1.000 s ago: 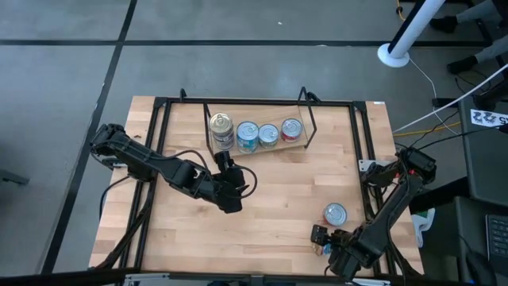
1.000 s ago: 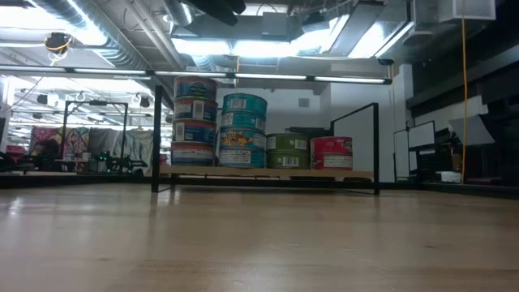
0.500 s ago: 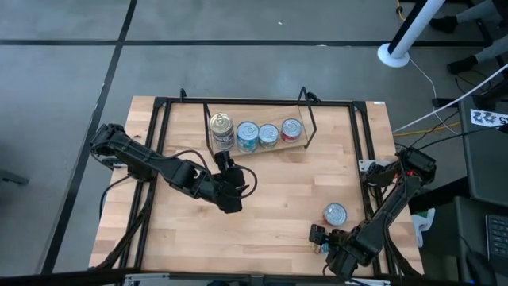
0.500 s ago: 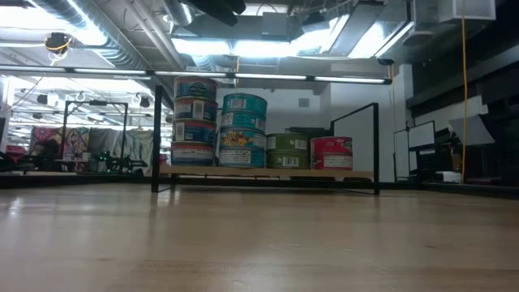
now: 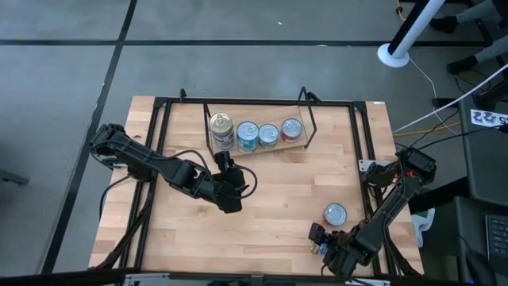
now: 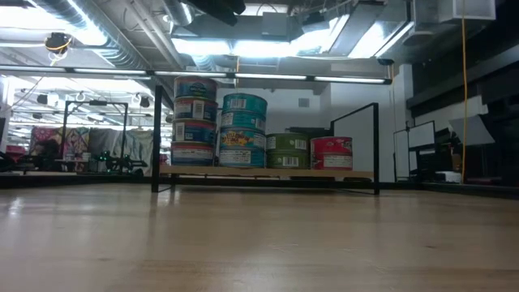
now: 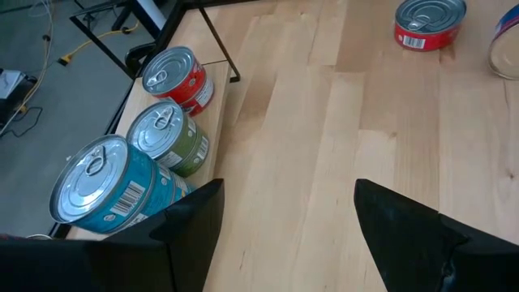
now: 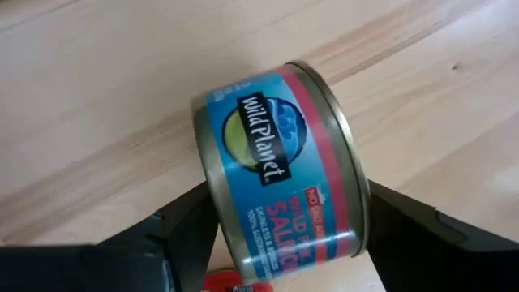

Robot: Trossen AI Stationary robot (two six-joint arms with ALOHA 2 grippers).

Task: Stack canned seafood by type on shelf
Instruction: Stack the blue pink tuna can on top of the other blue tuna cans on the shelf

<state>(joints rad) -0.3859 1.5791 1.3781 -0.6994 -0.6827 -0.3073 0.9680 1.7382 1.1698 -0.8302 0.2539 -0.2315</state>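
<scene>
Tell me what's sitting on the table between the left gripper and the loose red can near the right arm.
Nothing. In the high view, only bare wooden tabletop stretches from the left gripper to the loose red can. The left wrist view shows the same empty boards.

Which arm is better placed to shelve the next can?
Right. The right gripper already holds a Wild Planet salmon can, though far from the shelf; the left gripper is open and empty.

Bright, even overhead light; ceiling lamps (image 6: 243,45) glare in the low view, near tabletop (image 6: 259,243) blurred
</scene>
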